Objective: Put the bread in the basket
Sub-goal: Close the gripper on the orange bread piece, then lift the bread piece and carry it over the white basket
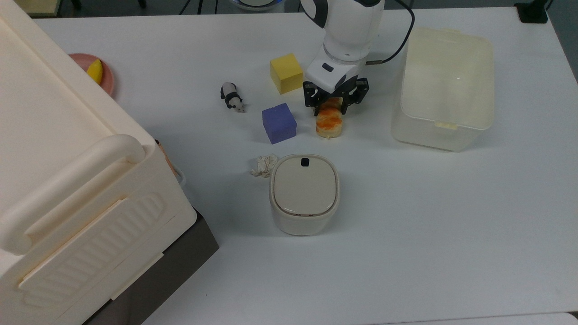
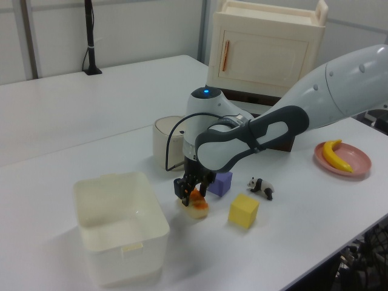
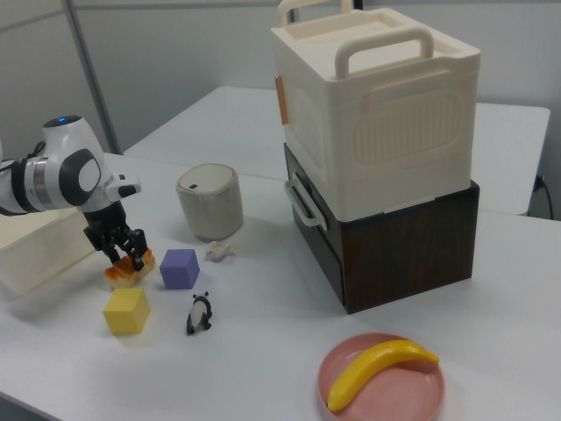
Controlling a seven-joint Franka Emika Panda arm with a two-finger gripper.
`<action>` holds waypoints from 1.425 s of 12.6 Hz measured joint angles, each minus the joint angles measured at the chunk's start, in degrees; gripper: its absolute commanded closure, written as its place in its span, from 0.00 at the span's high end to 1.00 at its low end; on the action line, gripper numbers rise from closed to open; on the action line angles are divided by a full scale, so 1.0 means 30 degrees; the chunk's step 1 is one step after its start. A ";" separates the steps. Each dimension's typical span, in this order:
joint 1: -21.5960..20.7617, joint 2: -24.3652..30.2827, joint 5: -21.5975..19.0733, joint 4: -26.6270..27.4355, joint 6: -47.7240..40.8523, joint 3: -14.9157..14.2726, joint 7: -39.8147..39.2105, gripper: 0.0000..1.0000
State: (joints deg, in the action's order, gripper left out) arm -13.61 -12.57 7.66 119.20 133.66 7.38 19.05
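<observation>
The bread [image 1: 328,123], a small loaf with an orange-brown top, lies on the white table between the purple cube [image 1: 279,123] and the basket [image 1: 429,135]. My gripper [image 1: 332,104] points down over the loaf's far end, and its black fingers are open around the bread's two sides. In the left view the gripper [image 2: 193,193] sits right on the bread [image 2: 196,206], just right of the basket [image 2: 124,242]. In the right view the bread [image 3: 123,274] lies under the gripper [image 3: 123,254], beside the basket [image 3: 35,250]. The basket is a translucent cream tub, and nothing shows inside it.
A yellow cube [image 1: 286,73] stands close to the gripper on the top view's left. A toy panda [image 1: 232,96], a crumpled paper scrap [image 1: 264,164] and a lidded round bin [image 1: 304,193] lie nearby. A big cream crate [image 1: 67,171] and a pink plate with a banana [image 1: 106,81] fill the top view's left.
</observation>
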 measured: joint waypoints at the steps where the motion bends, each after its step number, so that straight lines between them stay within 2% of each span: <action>1: 0.0000 0.0001 0.0000 -0.0016 0.0000 0.0000 0.0000 0.14; 2: 0.0000 0.0001 0.0000 -0.0030 0.0000 0.0001 0.0000 0.00; 9: -0.0092 0.0006 0.0000 -0.0452 -0.0001 0.0066 -0.0237 0.00; 13: -0.0085 0.0860 -0.0134 -0.4234 -0.4427 0.0070 -0.0238 0.00; 18: -0.0123 0.2492 -0.0452 -0.5719 -0.5932 0.0082 -0.0238 0.00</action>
State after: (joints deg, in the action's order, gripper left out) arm -13.98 -5.09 6.31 102.05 115.87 7.63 18.34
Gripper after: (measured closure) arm 0.899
